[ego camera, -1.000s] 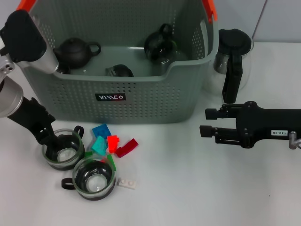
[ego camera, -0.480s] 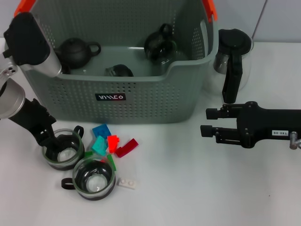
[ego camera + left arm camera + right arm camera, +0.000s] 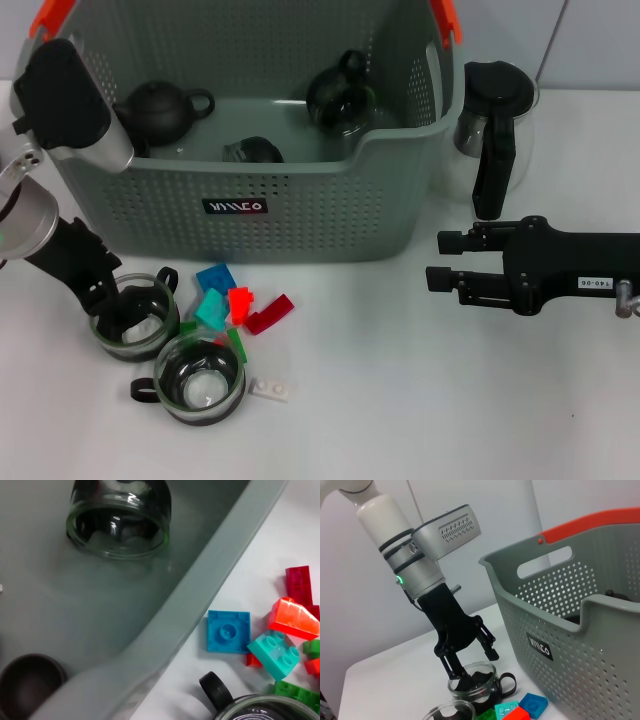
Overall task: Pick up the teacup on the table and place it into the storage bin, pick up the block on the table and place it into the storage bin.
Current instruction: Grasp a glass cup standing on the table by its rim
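Note:
Two glass teacups with black handles stand left of centre on the white table. My left gripper is at the farther, left-hand teacup, open, with one finger down inside it and the other outside its rim. The right wrist view shows the left gripper straddling that teacup. The second teacup stands free beside it. Several coloured blocks lie between the cups and the grey storage bin. The right gripper hovers open and empty at the right.
Inside the bin are a black teapot, a glass teapot and a small dark piece. A glass jug with a black handle stands right of the bin. A white block lies by the second cup.
My left arm's wrist has shifted slightly right and its upper segment has swung a little; the fingers stay at the left teacup. The right arm, cups and blocks have not moved.

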You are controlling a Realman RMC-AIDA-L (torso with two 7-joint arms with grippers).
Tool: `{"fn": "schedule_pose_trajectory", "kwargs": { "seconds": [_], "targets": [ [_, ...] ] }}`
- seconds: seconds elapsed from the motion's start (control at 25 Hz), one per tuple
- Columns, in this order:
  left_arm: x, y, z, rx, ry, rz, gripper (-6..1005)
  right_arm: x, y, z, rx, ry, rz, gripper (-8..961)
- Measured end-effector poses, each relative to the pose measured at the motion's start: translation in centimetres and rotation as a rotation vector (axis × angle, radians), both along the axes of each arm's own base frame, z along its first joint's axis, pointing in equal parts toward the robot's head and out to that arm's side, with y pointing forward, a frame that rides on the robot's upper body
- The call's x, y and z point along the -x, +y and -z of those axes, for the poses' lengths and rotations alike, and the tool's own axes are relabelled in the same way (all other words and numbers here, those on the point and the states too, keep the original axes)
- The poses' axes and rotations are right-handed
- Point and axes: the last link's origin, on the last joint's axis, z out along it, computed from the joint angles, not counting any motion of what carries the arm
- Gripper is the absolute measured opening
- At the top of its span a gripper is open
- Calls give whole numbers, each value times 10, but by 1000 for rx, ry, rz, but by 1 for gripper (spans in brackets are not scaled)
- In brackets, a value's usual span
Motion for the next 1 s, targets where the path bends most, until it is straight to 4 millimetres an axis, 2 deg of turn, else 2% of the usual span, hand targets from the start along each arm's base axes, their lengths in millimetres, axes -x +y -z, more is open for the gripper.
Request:
{"fn": "schedule_pose_trajectory", "kwargs": {
  "seconds": [0.2, 0.28, 0.52, 1.0],
  "targets": [
    [5, -1, 3, 4, -1, -12, 809, 0, 0, 0, 0, -1, 0, 583],
    [6, -1, 4, 5, -1, -16, 769, 0, 0, 0, 1, -2, 0, 583],
    [9, -2, 6, 11, -2, -28, 750, 0, 0, 0, 3, -4, -1, 583],
    [9, -3, 5, 13, -1, -30, 734, -2, -1, 0, 7, -12, 1, 583]
  ]
}}
